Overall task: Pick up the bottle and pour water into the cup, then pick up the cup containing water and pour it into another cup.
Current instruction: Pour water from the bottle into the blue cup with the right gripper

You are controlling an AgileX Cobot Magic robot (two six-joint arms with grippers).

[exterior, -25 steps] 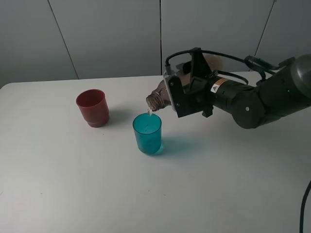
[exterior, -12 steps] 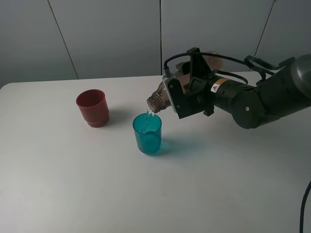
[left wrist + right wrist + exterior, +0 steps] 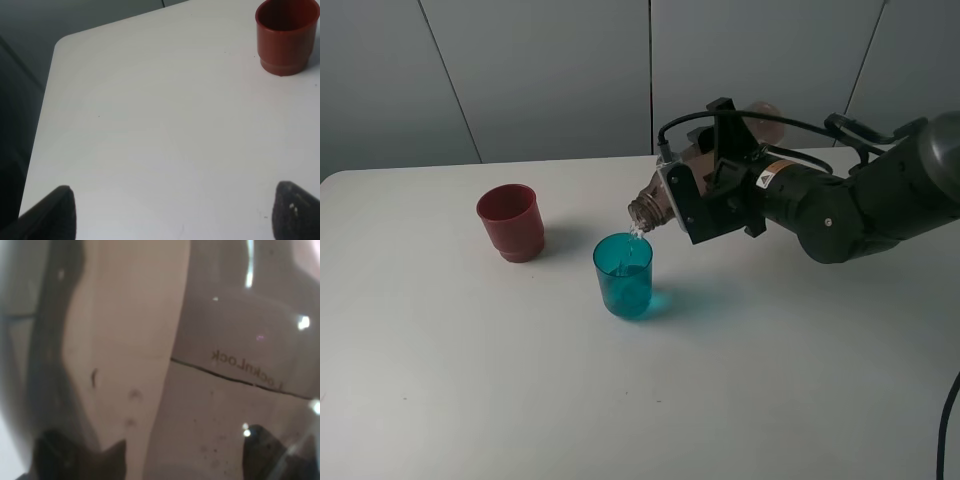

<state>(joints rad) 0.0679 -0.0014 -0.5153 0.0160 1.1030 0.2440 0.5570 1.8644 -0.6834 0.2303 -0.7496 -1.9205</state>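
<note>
My right gripper (image 3: 705, 195) is shut on the smoky grey-brown bottle (image 3: 655, 203) and holds it tipped over, neck down to the left. Its mouth sits just above the rim of the teal cup (image 3: 623, 275), and a thin stream of water falls into that cup. The dark red cup (image 3: 510, 221) stands upright to the left, apart from both; it also shows in the left wrist view (image 3: 286, 35). The bottle's translucent wall (image 3: 200, 365) fills the right wrist view. My left gripper (image 3: 170, 212) is open and empty over bare table; it is out of the high view.
The white table (image 3: 470, 380) carries only the two cups. Its left edge and rounded corner (image 3: 57, 45) show in the left wrist view. The right arm's dark body (image 3: 860, 200) reaches in over the table's right side, with cables above it.
The bottle has tipped a little further and its mouth has shifted slightly right and down. Water keeps falling into the teal cup. Both cups have stayed put.
</note>
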